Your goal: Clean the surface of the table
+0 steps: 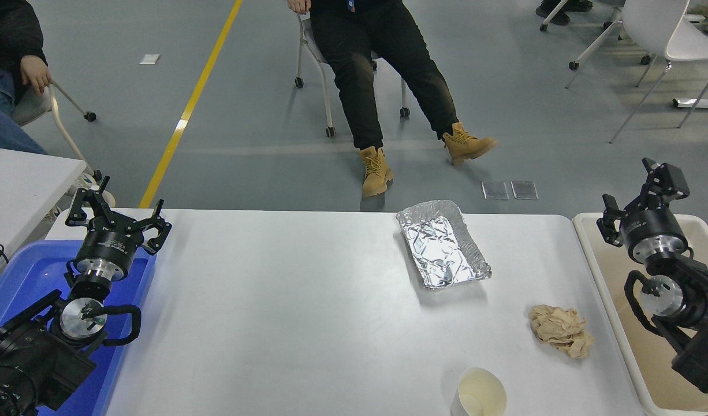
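Observation:
The white table surface (pixel 284 300) fills the middle of the head view. On its right half lie a crinkled foil tray (pixel 443 244), a crumpled brown paper wad (pixel 561 330) and, at the near edge, a paper cup (pixel 481 394). My right gripper (pixel 643 193) hangs open and holds nothing, off the table's right end above the beige bin (pixel 617 283). It is well to the right of the foil tray and the wad. At the lower left, my left gripper (pixel 116 216) is parked open over the blue bin (pixel 19 277).
A person (pixel 383 58) sits on a wheeled chair beyond the far edge, feet on the floor. A smaller white table (pixel 19 185) and another seated person (pixel 7 69) are at the left. White chairs (pixel 660 34) stand at the far right.

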Controlling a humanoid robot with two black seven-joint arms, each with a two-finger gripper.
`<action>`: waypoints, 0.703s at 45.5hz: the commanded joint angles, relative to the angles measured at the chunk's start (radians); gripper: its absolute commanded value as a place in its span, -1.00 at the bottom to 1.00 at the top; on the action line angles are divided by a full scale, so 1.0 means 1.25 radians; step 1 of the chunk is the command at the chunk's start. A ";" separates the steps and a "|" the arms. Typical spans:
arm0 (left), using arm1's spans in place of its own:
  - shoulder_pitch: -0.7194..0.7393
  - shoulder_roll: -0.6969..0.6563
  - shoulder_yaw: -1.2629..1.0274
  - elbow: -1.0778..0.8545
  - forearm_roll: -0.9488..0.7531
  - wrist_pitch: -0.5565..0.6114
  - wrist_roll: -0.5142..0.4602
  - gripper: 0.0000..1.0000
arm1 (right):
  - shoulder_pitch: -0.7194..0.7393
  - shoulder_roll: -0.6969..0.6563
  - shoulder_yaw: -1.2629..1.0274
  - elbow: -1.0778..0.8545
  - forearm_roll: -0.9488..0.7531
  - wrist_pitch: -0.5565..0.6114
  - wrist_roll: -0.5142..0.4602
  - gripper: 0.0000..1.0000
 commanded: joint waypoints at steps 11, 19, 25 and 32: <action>0.000 0.000 0.000 0.000 0.000 0.000 0.000 1.00 | 0.128 -0.251 -0.265 0.114 0.012 0.021 0.000 0.96; 0.000 0.000 0.000 0.000 0.000 0.000 0.000 1.00 | 0.161 -0.338 -0.322 0.245 0.006 0.037 0.000 0.96; 0.000 0.000 0.000 0.000 0.000 0.000 0.000 1.00 | 0.212 -0.426 -0.368 0.305 -0.032 0.082 0.001 0.96; 0.000 0.000 0.000 0.000 0.000 0.000 0.000 1.00 | 0.326 -0.501 -0.468 0.330 -0.219 0.190 0.001 0.96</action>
